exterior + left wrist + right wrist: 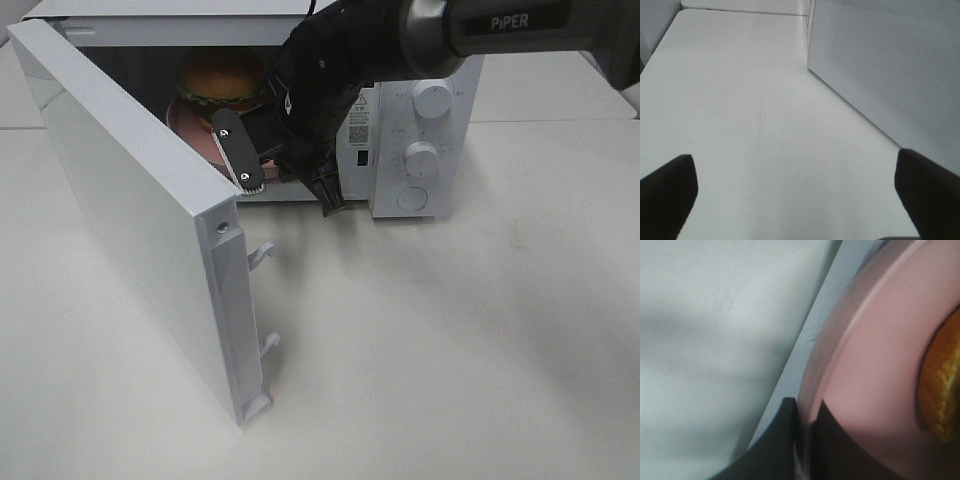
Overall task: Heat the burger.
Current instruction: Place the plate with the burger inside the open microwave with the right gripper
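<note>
PiPER on arm point(510, 25), right hand point(806, 412) pinching plate point(875, 365)

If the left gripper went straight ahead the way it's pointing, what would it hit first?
Likely the table top; the left gripper aims along it, the microwave door off to one side. Depth is unclear.

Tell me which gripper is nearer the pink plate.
Right. The right gripper is shut on the rim of the plate at the microwave mouth; the left gripper hangs open above the table, outside the open door.
</note>
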Controlling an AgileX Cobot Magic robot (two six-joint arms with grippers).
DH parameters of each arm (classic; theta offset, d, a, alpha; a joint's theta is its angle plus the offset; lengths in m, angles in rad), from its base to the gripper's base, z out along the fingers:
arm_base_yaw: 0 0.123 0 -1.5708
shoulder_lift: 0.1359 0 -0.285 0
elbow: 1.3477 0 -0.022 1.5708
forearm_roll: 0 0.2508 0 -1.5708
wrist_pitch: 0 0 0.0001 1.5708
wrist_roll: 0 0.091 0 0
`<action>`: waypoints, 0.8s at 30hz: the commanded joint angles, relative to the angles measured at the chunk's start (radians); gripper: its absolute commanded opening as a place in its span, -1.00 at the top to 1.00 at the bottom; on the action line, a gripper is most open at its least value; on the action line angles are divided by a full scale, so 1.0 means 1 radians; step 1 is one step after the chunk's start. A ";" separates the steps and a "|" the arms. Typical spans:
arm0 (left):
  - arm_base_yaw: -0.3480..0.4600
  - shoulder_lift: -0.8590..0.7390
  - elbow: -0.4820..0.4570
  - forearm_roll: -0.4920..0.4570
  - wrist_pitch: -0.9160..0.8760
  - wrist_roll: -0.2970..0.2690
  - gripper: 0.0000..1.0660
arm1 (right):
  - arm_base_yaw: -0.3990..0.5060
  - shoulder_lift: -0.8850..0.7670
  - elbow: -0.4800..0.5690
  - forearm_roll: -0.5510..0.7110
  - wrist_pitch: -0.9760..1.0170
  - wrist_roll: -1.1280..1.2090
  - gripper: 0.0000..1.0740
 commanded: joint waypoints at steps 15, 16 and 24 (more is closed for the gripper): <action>-0.006 -0.011 0.000 -0.002 -0.011 0.001 -0.88 | -0.012 0.082 -0.099 -0.026 -0.073 0.046 0.94; -0.006 -0.011 0.000 -0.002 -0.011 0.001 -0.88 | -0.013 0.087 -0.100 -0.026 -0.085 0.057 0.91; -0.006 -0.011 0.000 -0.002 -0.011 0.001 -0.88 | -0.013 0.088 -0.100 -0.026 -0.119 0.081 0.58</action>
